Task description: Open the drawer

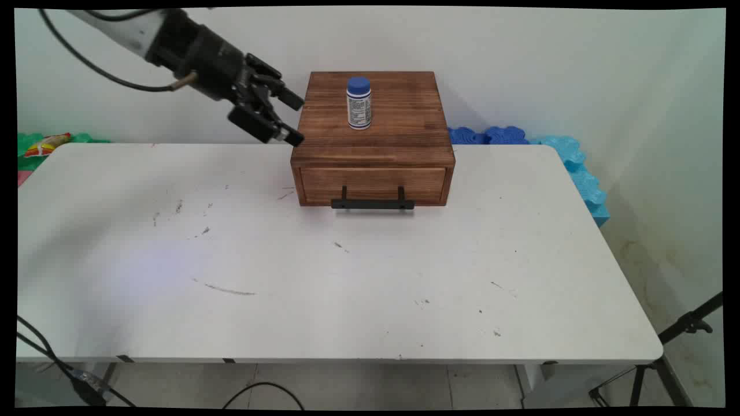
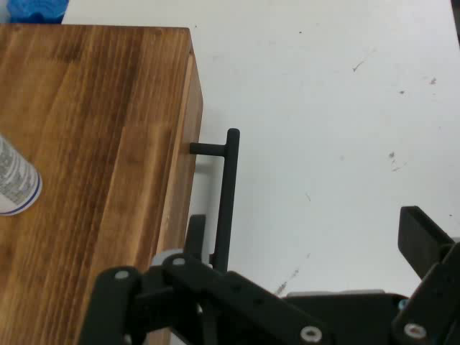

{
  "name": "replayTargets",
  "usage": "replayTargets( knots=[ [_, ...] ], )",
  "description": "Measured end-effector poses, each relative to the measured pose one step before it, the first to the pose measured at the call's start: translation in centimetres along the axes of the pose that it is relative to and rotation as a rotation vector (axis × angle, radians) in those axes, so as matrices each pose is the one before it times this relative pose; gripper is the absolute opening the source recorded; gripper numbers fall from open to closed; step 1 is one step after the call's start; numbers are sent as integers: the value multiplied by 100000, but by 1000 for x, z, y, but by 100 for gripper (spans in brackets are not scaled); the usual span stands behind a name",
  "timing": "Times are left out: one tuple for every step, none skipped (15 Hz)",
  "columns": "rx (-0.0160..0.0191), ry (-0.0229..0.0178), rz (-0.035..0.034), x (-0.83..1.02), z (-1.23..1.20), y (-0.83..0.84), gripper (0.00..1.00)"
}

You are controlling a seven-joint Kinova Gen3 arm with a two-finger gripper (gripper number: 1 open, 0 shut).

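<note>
Wooden drawer box [image 1: 373,138], one; one blue-capped bottle [image 1: 358,103] atop; jaws [image 1: 295,119] open beside it

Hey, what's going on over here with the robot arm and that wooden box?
The arm's hand hovers open and empty beside the upper left corner of a wooden drawer box at the back of the white table. A white bottle with a blue cap stands upright on the box's top, untouched. The drawer is shut, its black handle facing the table's near side.
</note>
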Motion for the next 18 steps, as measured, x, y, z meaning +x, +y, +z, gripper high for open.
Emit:
replayTargets(
  knots=[
    [524,-878,-519,506,656,83,100],
    [354,-931,-284,384,617,84,100],
    [417,-1343,340,496,884,128,100],
    [256,-1147,582,336,713,68,100],
    [311,-1553,924,340,888,63,100],
    [358,-1688,1321,297,919,21,100],
    [362,-1670,1217,264,927,-17,100],
    [313,-1417,907,197,776,-15,100],
    [195,-1770,1180,177,968,-33,100],
    [196,-1795,1160,142,969,-67,100],
    [99,-1518,929,116,820,-65,100],
    [7,-1622,885,117,959,-63,100],
    [-186,-1454,738,115,960,-23,100],
    [-286,-1187,583,96,852,-7,100],
    [-228,-868,499,98,710,-4,100],
    [-202,-817,490,115,697,-22,100],
    [-193,-1101,575,133,978,-42,100],
    [-138,-1023,455,95,894,-44,100]
  ],
)
